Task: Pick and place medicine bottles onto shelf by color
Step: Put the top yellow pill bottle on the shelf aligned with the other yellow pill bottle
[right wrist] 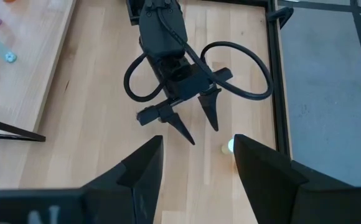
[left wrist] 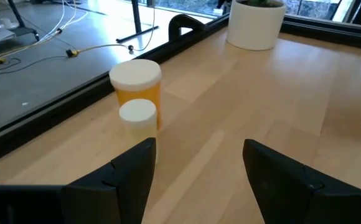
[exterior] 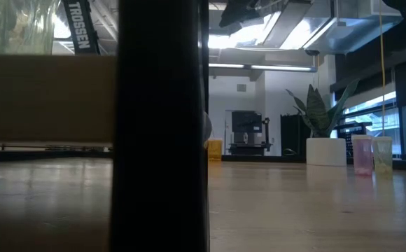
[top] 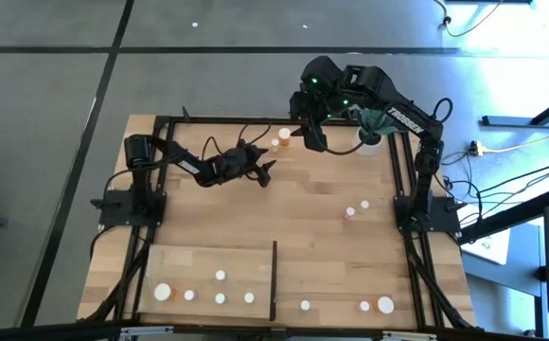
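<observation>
Left pincer (top: 269, 171) sits upper-centre of the high view, fingers spread w/ nothing between them, pointed toward two medicine bottles (top: 280, 139), one orange & one pale, near the tabletop's (top: 322, 218) top edge. In the left wrist view the larger orange bottle (left wrist: 137, 87) stands upright w/ a wide white cap; a smaller bottle (left wrist: 137, 121) stands just in front, touching or nearly so, can't tell which. Both are apart from the pincer tips.

Right pincer (top: 312, 140) hangs upper-right of centre in the high view, above the same area, also parted & empty; its wrist view looks down on the left arm's pincer (right wrist: 194, 126) and one small cap (right wrist: 230, 146) beside it.

Shelf (top: 208, 256), a pale plank panel w/ a black upright strip on its right edge, lies lower-left in the high view w/ five white-capped bottles (top: 220, 276) on it. More bottles stand on the tabletop at lower right (top: 385, 304) and mid-right (top: 350, 214). White plant pot (top: 370, 138) sits upper right.

Handling, as a guess: bottles look light, rigid plastic, smooth & prob. slippery, easy to tip. Best hold is across the body just under the cap. The two stand so close that one finger may nudge the neighbour over.
</observation>
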{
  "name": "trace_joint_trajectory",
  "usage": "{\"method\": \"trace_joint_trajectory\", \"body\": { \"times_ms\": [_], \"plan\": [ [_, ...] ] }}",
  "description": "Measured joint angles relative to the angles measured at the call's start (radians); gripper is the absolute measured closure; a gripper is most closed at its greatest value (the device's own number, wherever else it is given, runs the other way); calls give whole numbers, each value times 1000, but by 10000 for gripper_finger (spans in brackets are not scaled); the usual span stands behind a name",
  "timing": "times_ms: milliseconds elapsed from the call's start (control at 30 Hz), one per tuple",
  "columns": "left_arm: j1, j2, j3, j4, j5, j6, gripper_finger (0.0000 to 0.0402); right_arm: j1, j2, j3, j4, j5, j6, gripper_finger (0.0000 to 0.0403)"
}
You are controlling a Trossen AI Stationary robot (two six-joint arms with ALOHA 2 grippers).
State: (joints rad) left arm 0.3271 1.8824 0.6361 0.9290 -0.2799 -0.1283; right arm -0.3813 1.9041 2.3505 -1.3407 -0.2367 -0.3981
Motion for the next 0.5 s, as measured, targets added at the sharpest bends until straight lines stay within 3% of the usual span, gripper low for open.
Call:
{"method": "trace_joint_trajectory", "body": {
  "times_ms": [233,500],
  "plan": [
    [15,44,0,22,-70,-45,168,0,0,0,0,0,0,205],
    [36,83,3,84,-10,-50,139,0,1,0,9,0,0,205]
  ]
}}
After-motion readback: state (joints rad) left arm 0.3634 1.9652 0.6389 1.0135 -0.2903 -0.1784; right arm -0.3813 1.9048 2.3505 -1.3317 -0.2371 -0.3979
